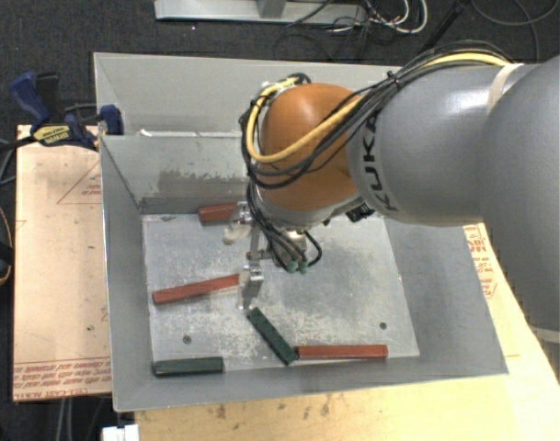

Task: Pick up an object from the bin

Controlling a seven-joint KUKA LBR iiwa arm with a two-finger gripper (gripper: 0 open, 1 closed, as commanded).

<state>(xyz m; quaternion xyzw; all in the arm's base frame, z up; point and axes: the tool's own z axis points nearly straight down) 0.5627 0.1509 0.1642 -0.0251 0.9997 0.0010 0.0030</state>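
Grey bin (123, 246) holds three red bars (195, 290) and two green bars (188, 367).

Your hand (252, 288) is down low mid-bin, right at the right end of the middle red-brown bar (195, 290) in the grey bin (123, 246). Just in front of it a slanted dark green bar (270, 336) meets the front red-brown bar (342, 351). A flat green bar (188, 367) lies front-left, and the back red-brown bar (217, 213) sits by the far wall.
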